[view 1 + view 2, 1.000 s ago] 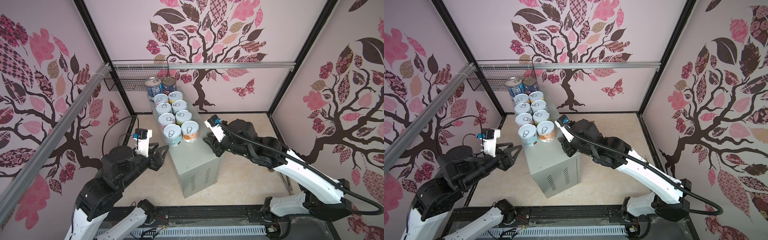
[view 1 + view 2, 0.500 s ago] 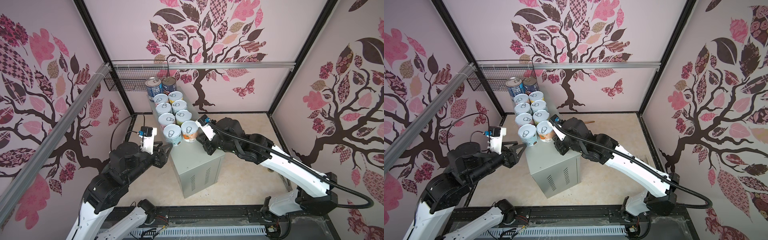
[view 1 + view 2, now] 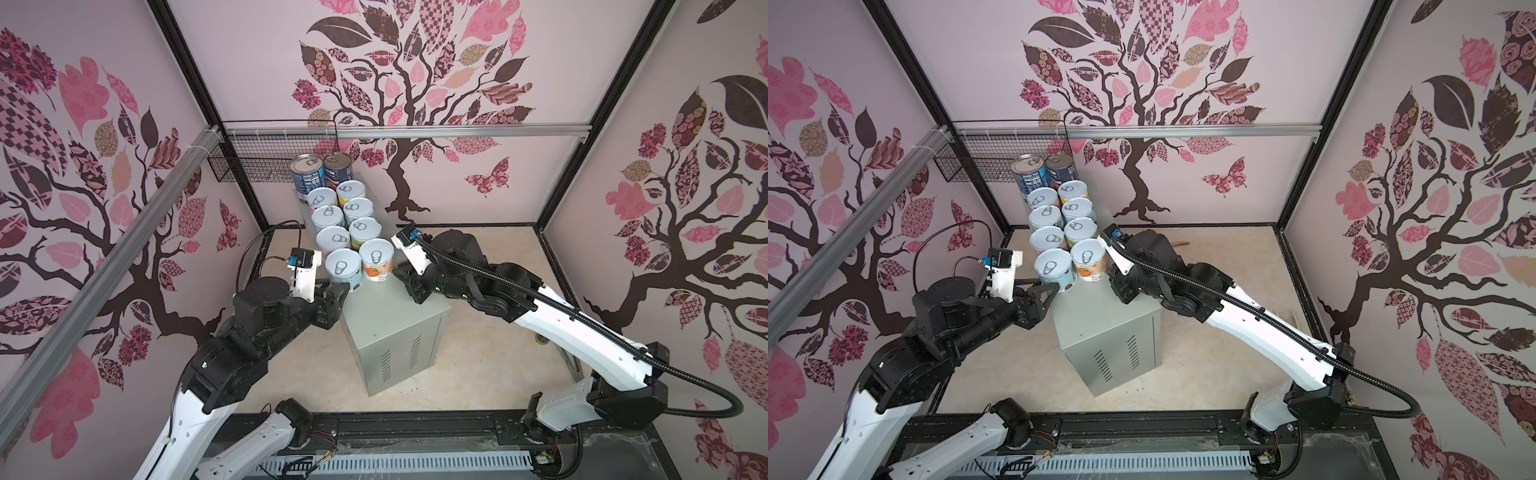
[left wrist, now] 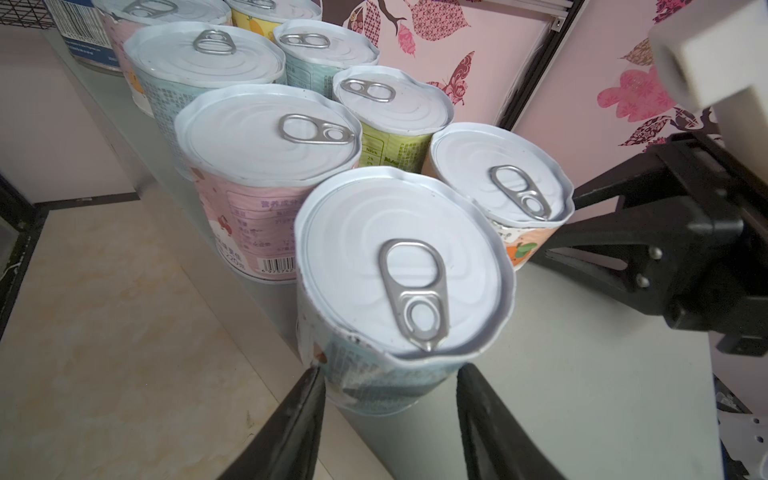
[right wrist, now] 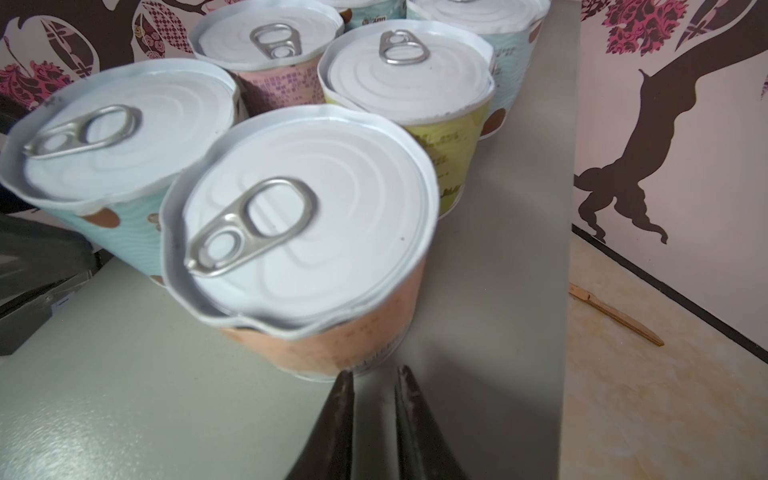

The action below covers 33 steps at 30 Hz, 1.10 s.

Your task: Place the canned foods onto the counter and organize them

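Lining the grey counter (image 3: 395, 328) between tree-papered walls (image 3: 478, 174), the canned foods (image 3: 330, 214) stand paired. The left gripper (image 4: 386, 372) straddles the teal can (image 4: 399, 266), jaws apart. The right gripper (image 5: 372, 386), slightly open, sits beside the orange can (image 5: 307, 216).

Painted sheet metal, light grey and matt, is seen on the counter (image 3: 386, 316). On it, short cans (image 4: 399, 266) are marked by smooth white satin lids, bright metal pull tabs and thin printed labels crinkled at the rims. At the counter's far end, tall cans (image 3: 307, 172) are topped by bare shiny metal. Behind the counter, the basket (image 3: 249, 166) is made of black wire. Beside the counter, the floor (image 3: 478, 353) is seen smooth, faintly glossy.
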{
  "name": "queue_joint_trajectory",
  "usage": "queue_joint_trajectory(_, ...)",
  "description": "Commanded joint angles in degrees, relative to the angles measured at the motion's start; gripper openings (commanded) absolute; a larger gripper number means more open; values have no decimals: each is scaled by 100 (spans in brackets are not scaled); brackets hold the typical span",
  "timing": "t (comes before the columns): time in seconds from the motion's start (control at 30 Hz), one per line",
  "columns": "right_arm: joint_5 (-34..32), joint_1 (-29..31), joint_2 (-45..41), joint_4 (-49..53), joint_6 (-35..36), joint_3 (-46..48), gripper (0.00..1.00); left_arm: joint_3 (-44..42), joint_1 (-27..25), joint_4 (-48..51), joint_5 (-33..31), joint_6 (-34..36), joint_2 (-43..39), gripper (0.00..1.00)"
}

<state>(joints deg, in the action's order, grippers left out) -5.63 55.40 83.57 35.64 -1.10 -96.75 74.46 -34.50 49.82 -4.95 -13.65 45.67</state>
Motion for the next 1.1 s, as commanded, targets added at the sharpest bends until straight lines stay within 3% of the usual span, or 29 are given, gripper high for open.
queue_joint_trajectory(0.0,85,-22,196,-288,-40,-200,22,-86,3,-217,-78,81,55,54)
queue_joint_trajectory(0.27,73,-27,88,-207,-39,-250,29,-20,4,-190,16,-11,-30,55)
queue_joint_trajectory(0.47,-187,-42,-177,-85,-39,-248,34,370,-1,57,-96,-166,-199,60)
queue_joint_trajectory(0.8,185,-687,-211,-178,-254,-502,35,1235,2,715,-1772,-373,-198,59)
queue_joint_trajectory(0.97,438,-1079,80,-348,-329,-797,35,1256,5,332,-2193,-279,-9,61)
queue_joint_trajectory(1.07,940,-1427,261,-621,-548,-832,35,1308,37,53,-2434,-239,208,61)
